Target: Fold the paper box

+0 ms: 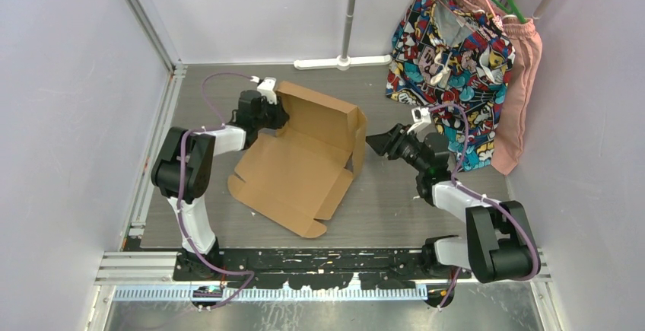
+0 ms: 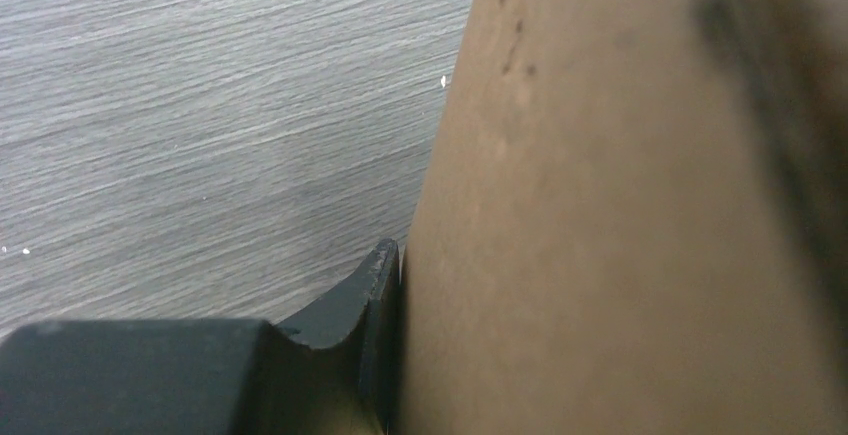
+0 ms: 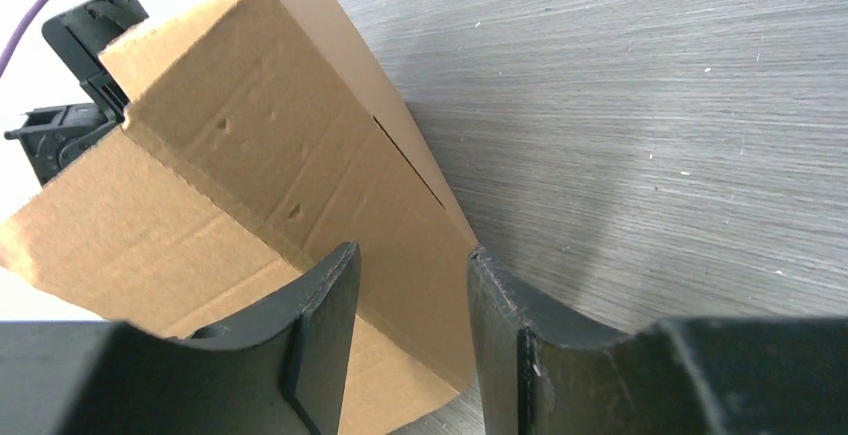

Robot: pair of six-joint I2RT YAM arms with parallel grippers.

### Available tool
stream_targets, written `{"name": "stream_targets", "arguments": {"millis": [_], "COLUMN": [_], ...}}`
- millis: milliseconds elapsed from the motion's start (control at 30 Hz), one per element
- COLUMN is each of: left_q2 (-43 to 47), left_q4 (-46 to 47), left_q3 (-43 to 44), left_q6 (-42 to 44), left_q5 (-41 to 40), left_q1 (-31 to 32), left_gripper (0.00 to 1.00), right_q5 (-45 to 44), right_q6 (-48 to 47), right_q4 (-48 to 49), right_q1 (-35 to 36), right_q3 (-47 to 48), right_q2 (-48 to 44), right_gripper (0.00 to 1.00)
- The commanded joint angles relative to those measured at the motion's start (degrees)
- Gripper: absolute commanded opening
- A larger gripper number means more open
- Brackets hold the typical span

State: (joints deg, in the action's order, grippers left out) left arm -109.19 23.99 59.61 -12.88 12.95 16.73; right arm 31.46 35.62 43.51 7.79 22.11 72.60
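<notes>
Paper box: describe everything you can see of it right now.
The paper box is plain brown corrugated cardboard, unprinted, half folded: base flat on the table, back and right walls raised, near flaps lying flat. The left gripper grips its back-left corner; the right gripper sits open at the right wall.

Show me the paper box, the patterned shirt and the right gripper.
paper box (image 1: 293, 170): top view, flat base panel.
patterned shirt (image 1: 471, 57): top view, its front.
right gripper (image 3: 412, 260): right wrist view, between its fingertips.

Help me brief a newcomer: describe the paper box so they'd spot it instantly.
Near the middle of the grey table lies the paper box. It is plain brown cardboard, half folded with its far wall raised, unlike the patterned clothes hanging behind.
</notes>
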Motion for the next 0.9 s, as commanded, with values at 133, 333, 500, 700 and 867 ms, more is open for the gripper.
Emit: {"name": "stream_targets", "arguments": {"millis": [133, 333, 500, 700, 867], "left_q2": [-0.34, -1.15, -0.9, -1.44, -1.89], "left_q4": [-5.42, -8.95, -9.31, -10.1, -9.84], "left_q3": [5.3, 7.77, 7.72, 8.56, 8.74], "left_q6": [0.81, 1.36, 1.28, 1.26, 0.53], "left_q5": [2.88, 4.17, 4.29, 4.21, 4.86], "left_q1": [-0.25, -0.3, -0.29, -0.37, -0.38], "left_gripper": [0.22, 0.22, 0.22, 0.22, 0.22], "right_q5": [-1.48, -2.12, -3.89, -1.1, -2.17], "right_q6": [-0.2, 0.44, 2.88, 5.14, 2.14], "right_q4": [-0.3, -1.02, -4.74, -11.86, -22.42], "right_q1": [0.53, 0.54, 0.52, 1.2, 1.79], "right_q3": [-0.93, -1.79, -1.69, -4.19, -3.07], "right_q2": [-4.27, -5.34, -5.53, -10.68, -16.88], "right_gripper": [0.49, 0.49, 0.49, 0.49, 0.5]}}
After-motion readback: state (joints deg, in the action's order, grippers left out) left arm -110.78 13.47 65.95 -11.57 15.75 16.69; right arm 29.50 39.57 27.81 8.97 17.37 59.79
